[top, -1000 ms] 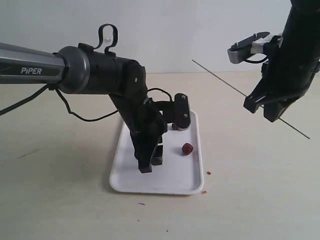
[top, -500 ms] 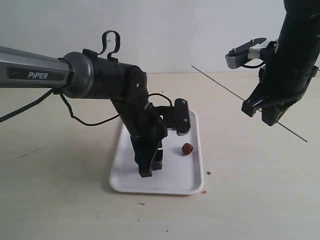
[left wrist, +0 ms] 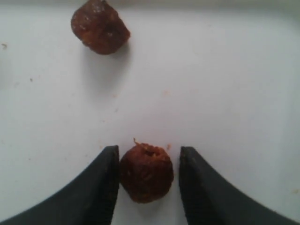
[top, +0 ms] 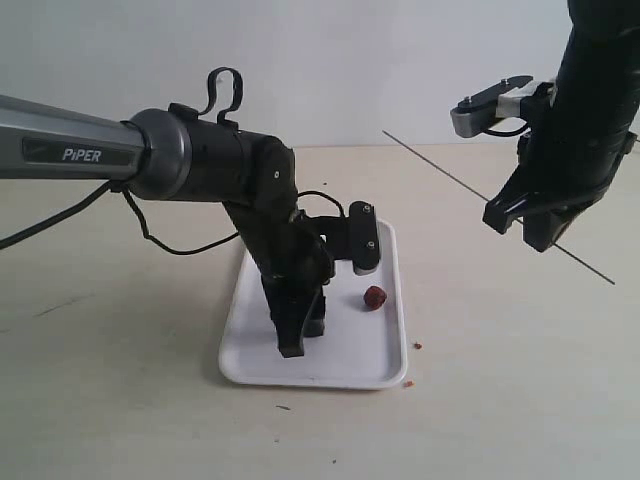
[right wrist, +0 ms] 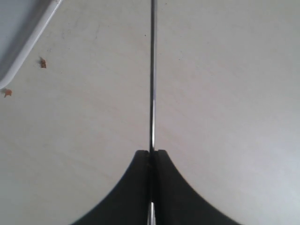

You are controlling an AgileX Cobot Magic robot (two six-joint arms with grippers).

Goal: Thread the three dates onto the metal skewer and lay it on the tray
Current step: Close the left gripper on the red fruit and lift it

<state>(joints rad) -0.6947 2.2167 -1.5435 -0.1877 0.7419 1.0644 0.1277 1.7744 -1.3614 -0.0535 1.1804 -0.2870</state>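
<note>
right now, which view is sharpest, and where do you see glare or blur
Left wrist view: the flat white tray is nearly washed out, and the wrinkled reddish-brown date inside the left tool looks slightly soft. Right wrist view: sharpest, with a bright glint along the thin dark grey metal skewer. Exterior view: even, diffuse light, only faint shadows.

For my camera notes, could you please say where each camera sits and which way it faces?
Exterior view: off the arms, facing the table and wall; shows the left gripper over the tray, right gripper raised with the metal skewer.
Left wrist view: on the left wrist, facing down at the tray; its fingers flank one date, another date lies beyond.
Right wrist view: on the right wrist, facing down at the table; its shut fingers clamp the metal skewer.
Shared: exterior and right wrist views both show the metal skewer.
</note>
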